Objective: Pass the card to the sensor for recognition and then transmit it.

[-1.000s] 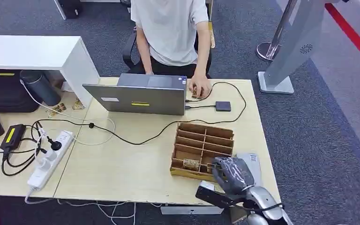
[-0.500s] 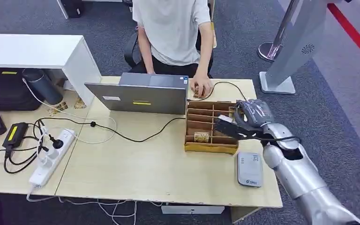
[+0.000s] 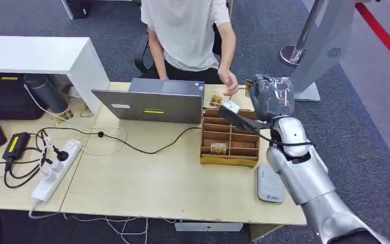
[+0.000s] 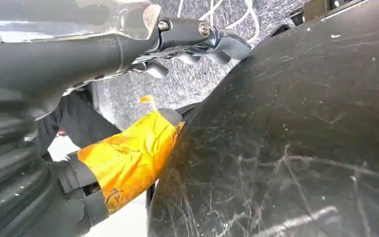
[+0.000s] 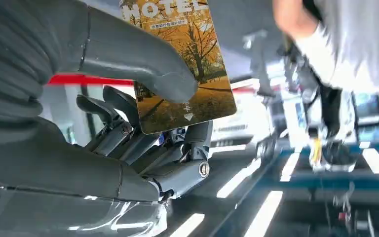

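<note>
One card [image 5: 185, 64], printed with autumn trees and the word HOTEL, is pinched in the right robot hand [image 3: 270, 96] between the thick grey thumb [image 5: 143, 59] and the darker fingers [image 5: 128, 128] behind it. In the head view this robot hand is raised above the far right corner of the bench [image 3: 147, 188], over the far end of the cardboard tray [image 3: 229, 142], its silver arm [image 3: 304, 178] reaching up from the near right. A person's hand [image 3: 228, 81] hangs just beside it, close to the robot hand, and whether the two touch cannot be told. The person [image 3: 188, 30] sits at the far side of the bench in a white shirt, behind an open grey laptop [image 3: 150, 104].

The tray is divided into compartments, and another card [image 3: 218, 148] lies in one of the near ones. A further card [image 3: 215, 99] rests on the bench beside the laptop. The grey card reader [image 3: 269, 185] lies flat on the bench near its right edge, on the near side of the tray and well apart from the held card.

The left robot hand [image 4: 197, 42] shows in its wrist view with its fingers open and nothing in them.

A white power strip [image 3: 53, 173] and black cables [image 3: 132, 147] lie on the left of the bench.
</note>
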Robot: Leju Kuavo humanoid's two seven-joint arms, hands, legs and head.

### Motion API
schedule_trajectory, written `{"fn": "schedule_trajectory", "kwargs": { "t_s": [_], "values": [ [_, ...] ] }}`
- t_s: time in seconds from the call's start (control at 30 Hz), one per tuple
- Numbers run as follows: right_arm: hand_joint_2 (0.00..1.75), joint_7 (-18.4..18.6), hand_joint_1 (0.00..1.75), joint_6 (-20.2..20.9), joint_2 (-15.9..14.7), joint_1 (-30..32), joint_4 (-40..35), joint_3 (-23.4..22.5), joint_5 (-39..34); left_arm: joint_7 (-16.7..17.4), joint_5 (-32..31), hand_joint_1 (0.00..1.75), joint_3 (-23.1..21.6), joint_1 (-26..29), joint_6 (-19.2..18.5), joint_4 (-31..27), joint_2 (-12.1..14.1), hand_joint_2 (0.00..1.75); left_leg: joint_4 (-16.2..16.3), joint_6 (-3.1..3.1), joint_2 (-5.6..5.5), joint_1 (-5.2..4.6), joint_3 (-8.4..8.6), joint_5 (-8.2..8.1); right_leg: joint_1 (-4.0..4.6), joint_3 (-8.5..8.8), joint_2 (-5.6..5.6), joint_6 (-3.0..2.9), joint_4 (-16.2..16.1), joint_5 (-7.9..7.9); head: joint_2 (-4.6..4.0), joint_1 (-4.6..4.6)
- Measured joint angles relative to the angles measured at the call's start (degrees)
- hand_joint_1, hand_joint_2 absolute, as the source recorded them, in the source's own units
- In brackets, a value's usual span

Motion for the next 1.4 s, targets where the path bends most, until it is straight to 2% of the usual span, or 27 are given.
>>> {"fn": "schedule_trajectory", "kwargs": {
  "t_s": [0.2,0.47,0.5,0.6,0.9,1.13,1.17,1.2,1.3,1.37,1.4],
  "values": [
    [1.75,3.40,1.75,-2.66,2.99,-4.76,4.10,-0.09,8.97,-1.20,-0.68,0.00,-1.36,-0.47,-1.20,0.00,-0.26,1.75,0.01,0.00,-0.04,0.00,0.00,0.00,0.00,-0.01,-0.03,0.00,0.00,0.00,0.00,0.00],
    [1.75,4.85,1.75,-3.52,5.81,-8.31,9.05,-0.09,12.30,-2.01,-0.61,0.00,-1.84,-0.74,-2.10,0.00,-0.26,1.75,0.00,0.00,-0.04,0.01,-0.01,0.00,0.01,-0.02,-0.02,0.00,0.00,-0.01,0.00,-0.02],
    [1.75,4.85,0.00,-3.49,5.99,-8.52,9.44,-0.07,12.41,-2.01,-0.39,0.00,-1.84,-0.77,-2.45,0.00,-0.26,1.75,0.00,0.00,-0.05,0.01,-0.01,0.00,0.01,-0.02,-0.03,0.00,0.00,-0.01,0.00,-0.02],
    [1.75,4.39,0.00,-3.54,6.38,-8.59,10.10,-0.07,12.85,-2.10,-0.02,0.00,-1.84,-0.91,-3.50,0.00,-0.26,1.75,0.00,0.00,-0.08,0.00,-0.03,0.00,0.00,-0.02,-0.06,0.00,0.00,-0.01,0.00,-0.02],
    [1.75,3.36,0.00,-4.98,6.16,-7.33,10.51,-0.07,13.44,-1.97,0.50,0.00,-1.84,-0.86,-2.73,0.00,-0.22,1.75,0.01,0.00,-0.11,0.00,-0.03,0.00,0.00,-0.06,-0.08,0.00,-0.03,-0.01,0.00,-0.02],
    [1.75,3.91,0.00,-6.60,2.29,-3.39,9.83,-1.16,16.30,-1.11,0.85,0.00,-1.84,-0.63,-2.18,0.00,-0.15,1.75,0.02,0.00,-0.13,-0.01,-0.06,-0.01,0.00,-0.05,-0.13,0.00,-0.07,-0.01,0.00,0.00],
    [1.75,5.77,0.00,-7.08,-0.14,-2.75,10.23,-2.14,18.80,-0.78,0.96,0.00,-1.83,-0.58,-1.99,0.00,-0.13,1.75,0.03,0.01,-0.14,-0.01,-0.07,-0.01,-0.01,-0.06,-0.13,0.01,-0.10,-0.01,0.00,-0.04],
    [1.75,7.33,0.00,-7.43,-1.17,-2.50,10.84,-2.34,19.91,-0.76,1.05,0.00,-1.84,-0.54,-1.86,0.00,-0.07,1.75,0.04,0.01,-0.19,-0.01,-0.07,-0.01,0.00,-0.05,-0.19,0.01,-0.13,0.00,0.00,0.00],
    [1.75,16.51,0.00,-7.76,-6.85,-2.57,14.56,-0.85,20.41,-0.74,1.51,0.00,-1.84,-0.46,-1.66,0.00,0.11,1.75,0.05,0.02,-0.45,-0.02,-0.15,0.00,-0.01,0.00,-0.46,0.02,-0.16,-0.01,0.00,-0.02],
    [1.75,19.78,0.00,-7.78,-10.53,-2.87,18.08,0.96,20.43,-0.74,1.86,0.00,-1.84,-0.39,-1.51,0.00,0.20,1.75,0.06,0.03,-0.50,-0.02,-0.17,0.00,-0.01,0.02,-0.49,0.03,-0.18,0.01,0.00,0.00],
    [1.75,20.08,0.00,-8.06,-11.90,-2.88,19.57,1.57,20.43,-0.76,1.88,0.00,-1.83,-0.35,-1.44,0.00,0.26,1.75,0.06,0.04,-0.50,-0.03,-0.18,-0.01,-0.01,0.02,-0.48,0.04,-0.19,0.01,0.00,0.00]
  ]
}}
